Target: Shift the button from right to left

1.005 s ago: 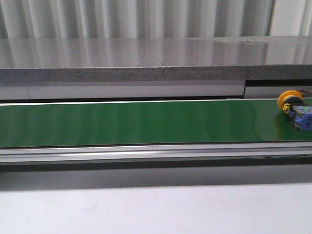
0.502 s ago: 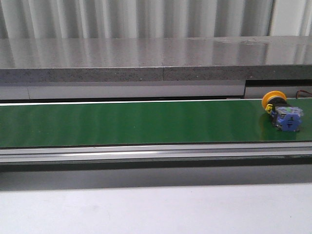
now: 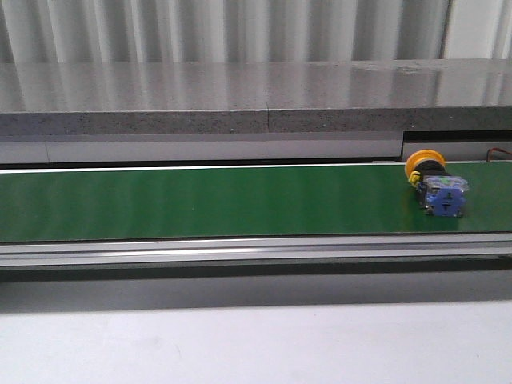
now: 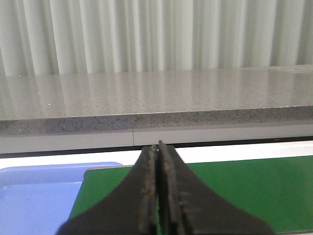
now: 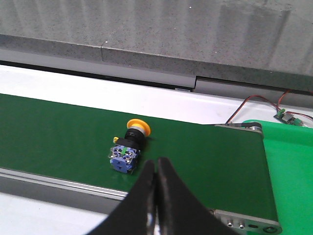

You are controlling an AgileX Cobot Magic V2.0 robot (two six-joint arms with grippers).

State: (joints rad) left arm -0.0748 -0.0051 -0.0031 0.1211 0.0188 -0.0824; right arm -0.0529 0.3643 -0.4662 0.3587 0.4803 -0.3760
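Note:
The button (image 3: 434, 186), with an orange round cap and a blue blocky body, lies on its side on the green conveyor belt (image 3: 200, 200) near the right end. It also shows in the right wrist view (image 5: 128, 149). My right gripper (image 5: 156, 171) is shut and empty, held high and well back from the button. My left gripper (image 4: 159, 152) is shut and empty over the belt's left end. Neither gripper shows in the front view.
A blue tray (image 4: 34, 196) sits past the left end of the belt. A grey stone ledge (image 3: 240, 100) runs behind the belt. A metal rail (image 3: 240, 250) borders the belt's front. Red wires and a small green circuit board (image 5: 286, 116) lie beyond the right end.
The button has travelled leftward along the belt, from the far right edge of the front view to a spot further in.

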